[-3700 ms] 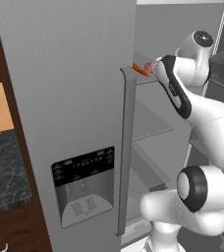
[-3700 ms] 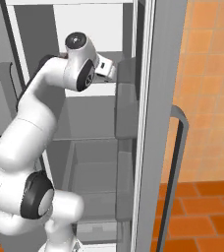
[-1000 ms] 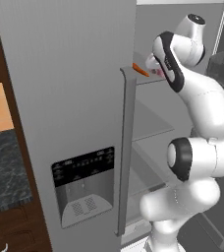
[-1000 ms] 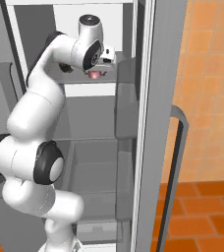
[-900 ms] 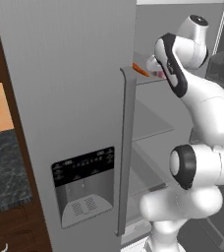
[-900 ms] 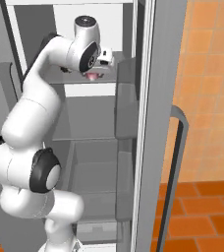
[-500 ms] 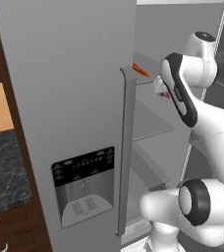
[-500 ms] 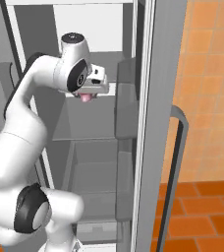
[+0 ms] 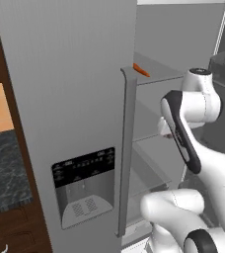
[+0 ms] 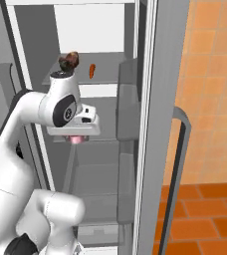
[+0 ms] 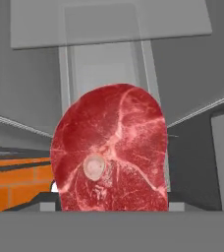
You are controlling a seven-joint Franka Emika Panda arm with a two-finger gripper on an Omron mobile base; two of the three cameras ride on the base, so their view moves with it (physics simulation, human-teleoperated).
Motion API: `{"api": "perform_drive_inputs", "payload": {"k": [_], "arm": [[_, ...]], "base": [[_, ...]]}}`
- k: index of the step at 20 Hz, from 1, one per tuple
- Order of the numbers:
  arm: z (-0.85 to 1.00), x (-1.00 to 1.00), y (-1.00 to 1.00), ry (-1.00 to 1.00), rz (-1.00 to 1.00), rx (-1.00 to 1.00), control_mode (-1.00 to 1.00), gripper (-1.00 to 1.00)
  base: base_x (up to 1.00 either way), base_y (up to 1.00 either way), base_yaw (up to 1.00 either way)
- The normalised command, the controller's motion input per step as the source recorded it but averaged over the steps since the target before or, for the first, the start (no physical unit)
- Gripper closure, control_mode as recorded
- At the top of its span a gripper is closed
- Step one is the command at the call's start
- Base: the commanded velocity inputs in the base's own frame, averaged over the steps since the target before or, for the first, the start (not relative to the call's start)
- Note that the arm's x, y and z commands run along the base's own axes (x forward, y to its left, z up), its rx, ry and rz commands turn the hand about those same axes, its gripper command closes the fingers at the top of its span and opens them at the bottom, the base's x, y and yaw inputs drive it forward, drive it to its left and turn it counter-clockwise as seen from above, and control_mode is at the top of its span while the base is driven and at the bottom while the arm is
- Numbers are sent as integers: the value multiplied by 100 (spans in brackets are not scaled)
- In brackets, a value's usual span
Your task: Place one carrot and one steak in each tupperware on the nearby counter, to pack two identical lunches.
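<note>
With the fridge [image 10: 150, 124] door open, we see one carrot [image 10: 91, 70] and a brown steak [image 10: 69, 61] on its upper shelf (carrot just right of that steak). Our gripper [image 10: 76, 140] holds the red steak [image 11: 110, 150] below that shelf. No readable labels.

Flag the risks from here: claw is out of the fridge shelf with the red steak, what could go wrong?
1. The red steak hangs in the claw with the fingertips showing on both sides of it in the hand view; it could slip on the way to the counter.
2. The arm sits close to the fridge door edge; a wide swing out might clip it.
3. A carrot and the brown steak remain on the upper shelf, so more reaches follow.
</note>
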Motion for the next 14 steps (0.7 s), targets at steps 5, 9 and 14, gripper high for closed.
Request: {"api": "perform_drive_inputs", "payload": {"k": [5, 9, 14], "arm": [[-66, -95, 8, 5, 0, 0, -100, 100], [-3, -37, 4, 3, 0, 0, -100, 100], [-2, -22, 1, 0, 0, 0, 100, 100]], "base": [[0, 0, 0], [0, 0, 0], [-19, 2, 0]]}}
